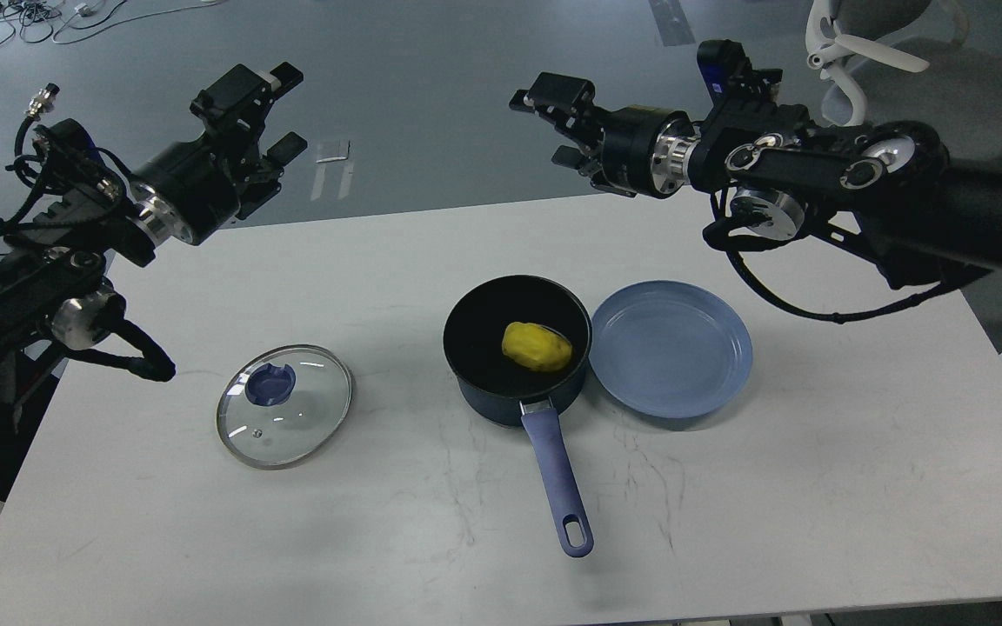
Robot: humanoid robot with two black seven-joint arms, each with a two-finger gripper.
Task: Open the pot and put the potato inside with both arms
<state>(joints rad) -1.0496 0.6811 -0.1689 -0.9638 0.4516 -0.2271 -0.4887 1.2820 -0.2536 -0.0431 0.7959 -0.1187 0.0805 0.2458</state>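
while both grippers, left and right, hang open and empty over grey floor, the white table bears pot, potato, lid, plate.

Even, cool overhead light, fairly bright. Soft shadows under pot & plate. Faint glare on glass lid. Sharp focus, slight wide-angle stretch at edges.

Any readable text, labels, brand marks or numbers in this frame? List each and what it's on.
None readable.
Pot, lid, plate, potato: no markings visible.
Blue patch on the right arm: any print too small to read.
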